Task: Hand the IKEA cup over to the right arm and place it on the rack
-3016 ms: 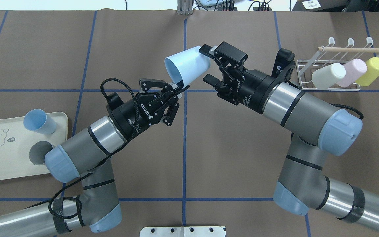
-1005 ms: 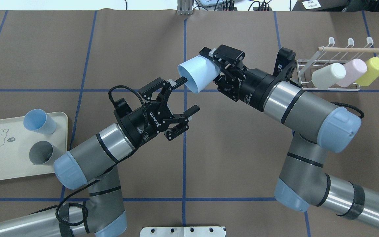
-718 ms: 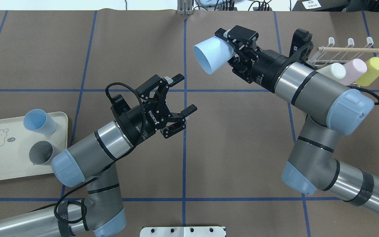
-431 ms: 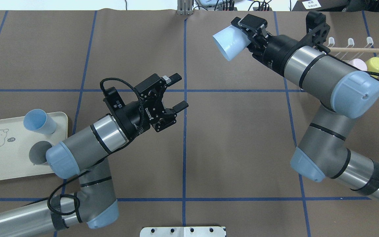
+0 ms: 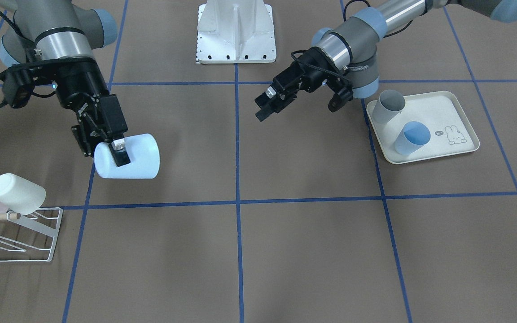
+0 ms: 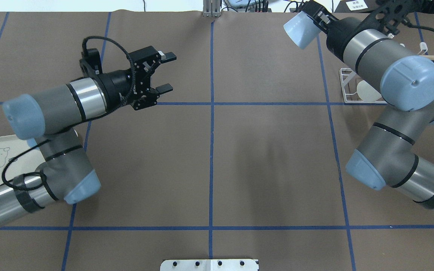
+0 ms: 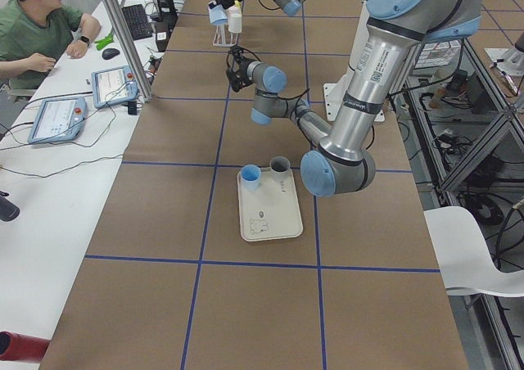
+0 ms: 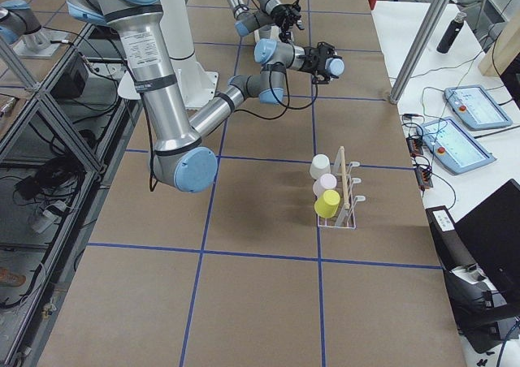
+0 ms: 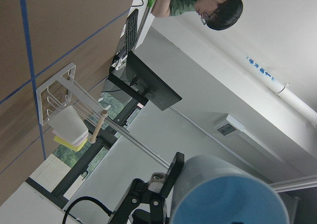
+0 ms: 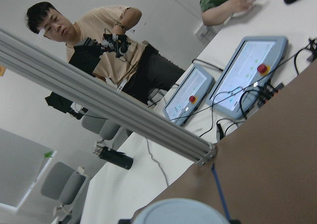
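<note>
The light blue IKEA cup [image 5: 139,157] lies sideways in the air, held by my right gripper [image 5: 106,152], which is shut on its closed end. In the overhead view the cup [image 6: 300,30] and right gripper [image 6: 315,20] are at the far right, left of the white wire rack [image 6: 347,82], which the arm partly hides. The rack [image 8: 345,188] has a wooden dowel and holds a cream cup [image 8: 320,166], a pink cup [image 8: 327,185] and a yellow cup [image 8: 328,204]. My left gripper [image 6: 166,72] is open and empty, left of the centre line.
A cream rabbit-print tray [image 5: 442,103] holds a grey cup [image 5: 388,105] and a blue cup [image 5: 413,137] on the robot's left side. The cream cup [image 5: 16,193] is at the rack's near end [image 5: 25,224]. Operators sit beyond the table's far edge.
My right gripper shut on the cup and my left gripper let go. The right arm carried the cup far right towards the rack. The left arm drew back to the left.
</note>
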